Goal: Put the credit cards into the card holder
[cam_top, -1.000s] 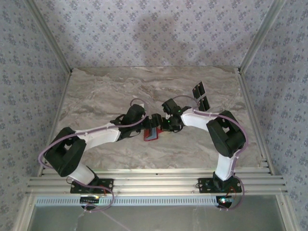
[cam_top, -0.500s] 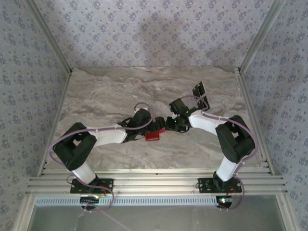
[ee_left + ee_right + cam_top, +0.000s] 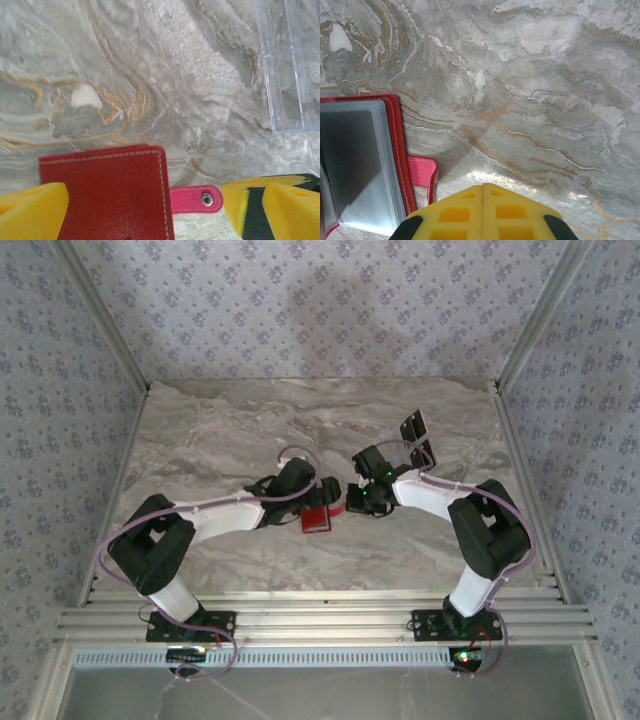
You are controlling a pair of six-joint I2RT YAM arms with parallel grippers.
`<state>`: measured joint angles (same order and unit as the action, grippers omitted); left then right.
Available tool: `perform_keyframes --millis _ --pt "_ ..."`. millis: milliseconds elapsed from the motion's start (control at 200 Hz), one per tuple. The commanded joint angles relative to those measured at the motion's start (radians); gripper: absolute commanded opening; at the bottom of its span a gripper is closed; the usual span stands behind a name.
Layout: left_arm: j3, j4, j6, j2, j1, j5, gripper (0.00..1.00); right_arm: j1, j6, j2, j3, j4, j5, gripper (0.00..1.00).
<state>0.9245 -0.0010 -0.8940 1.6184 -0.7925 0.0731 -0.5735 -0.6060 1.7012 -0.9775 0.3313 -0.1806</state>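
At the centre of the table (image 3: 200, 430) we see the card holder (image 3: 317, 521) lying between the parted left jaws; the right jaws, clenched empty, sit beside its snap tab (image 3: 195, 199); credit cards (image 3: 411, 426) lie far right.

A fixed camera looks down from high above and behind the two black arm bases (image 3: 190, 623), taking in the whole grey-veined marble table (image 3: 220, 440) and the patterned walls (image 3: 300, 310). Each wrist camera looks steeply down, very close to the table. All three views share the small red leather folding wallet (image 3: 317, 521) near the table's middle, with the marble around it.
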Motion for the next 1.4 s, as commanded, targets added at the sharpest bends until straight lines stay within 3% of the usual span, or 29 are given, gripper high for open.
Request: perform_keyframes --millis 0,110,245,440,545,790,1394 --pt "0.061 -0.181 0.079 -0.090 0.030 0.049 1.00 0.005 -0.001 -0.029 0.010 0.006 -0.011 0.05" --pt "0.071 -0.335 0.102 -0.145 0.048 0.105 1.00 0.005 0.002 -0.035 0.008 0.010 -0.013 0.05" --pt "0.007 -0.439 0.096 -0.219 0.052 0.168 1.00 0.006 0.009 -0.057 0.008 0.023 -0.016 0.19" --pt "-0.114 -0.337 0.104 -0.278 0.050 0.024 1.00 0.005 0.022 -0.092 0.002 0.055 -0.014 0.38" --pt "-0.128 -0.290 0.115 -0.260 0.031 -0.013 1.00 0.004 0.028 -0.099 -0.008 0.072 -0.014 0.44" --pt "-0.135 -0.228 0.113 -0.200 0.006 -0.041 1.00 -0.008 0.034 -0.094 -0.036 0.093 -0.014 0.45" --pt "-0.212 -0.238 0.059 -0.074 -0.024 0.032 0.98 -0.038 0.045 -0.014 -0.106 0.110 -0.010 0.45"
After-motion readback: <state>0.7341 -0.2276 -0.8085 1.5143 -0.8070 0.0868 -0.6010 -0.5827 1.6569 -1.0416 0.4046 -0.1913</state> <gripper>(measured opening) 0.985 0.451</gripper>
